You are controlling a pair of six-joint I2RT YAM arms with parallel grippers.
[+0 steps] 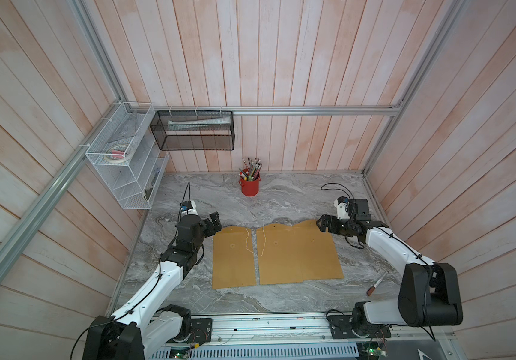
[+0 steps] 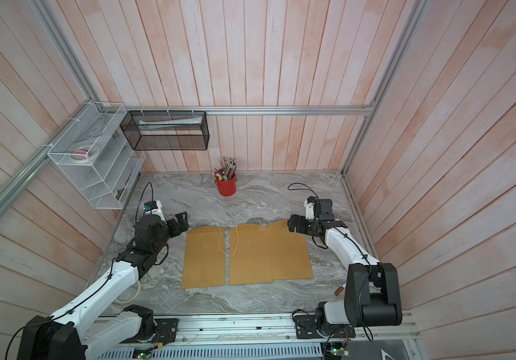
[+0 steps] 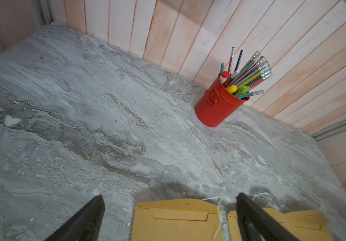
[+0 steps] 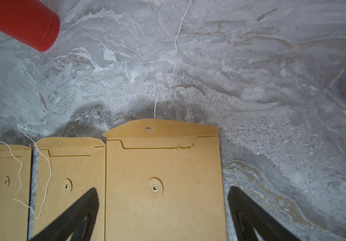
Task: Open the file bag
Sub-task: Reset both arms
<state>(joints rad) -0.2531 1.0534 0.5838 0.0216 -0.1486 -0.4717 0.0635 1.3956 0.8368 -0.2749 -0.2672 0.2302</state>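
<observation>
In both top views three bags [image 1: 278, 255] lie side by side on the desk [image 1: 281, 199], long axes near to far, tops far. The left jaws hang by the left bag's [image 1: 234, 258] far outer corner, the right jaws by the right bag's [image 1: 319, 249]. Left wrist view: jaws wide apart, empty, the left bag's top between them. Right wrist view: jaws wide, empty, above the right bag; its flap [image 4: 159, 129] is unfolded, string [image 4: 174, 62] loose.

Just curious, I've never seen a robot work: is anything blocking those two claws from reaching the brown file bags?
Nothing visible. The left gripper and right gripper hang open beside the flap ends of the file bags, with only bare table between.
</observation>
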